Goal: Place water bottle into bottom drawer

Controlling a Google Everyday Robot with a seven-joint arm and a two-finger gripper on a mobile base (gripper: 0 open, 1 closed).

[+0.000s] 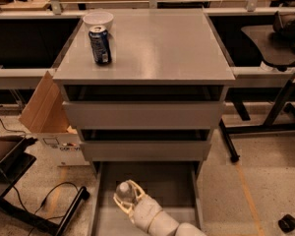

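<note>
The water bottle point(124, 192) is a small clear bottle, seen from above over the open bottom drawer point(174, 188). My gripper point(126, 199) reaches in from the bottom edge of the camera view. Its pale fingers point(120, 205) are shut around the bottle inside the drawer's tray. The drawer is pulled out at the foot of the grey cabinet point(152, 48). The bottle's lower part is hidden by the gripper.
A dark blue soda can point(100, 44) and a white bowl point(98, 19) stand on the cabinet top at the back left. A cardboard box point(46, 112) sits left of the cabinet. Cables and a dark stand lie on the floor at left. Desk legs stand at right.
</note>
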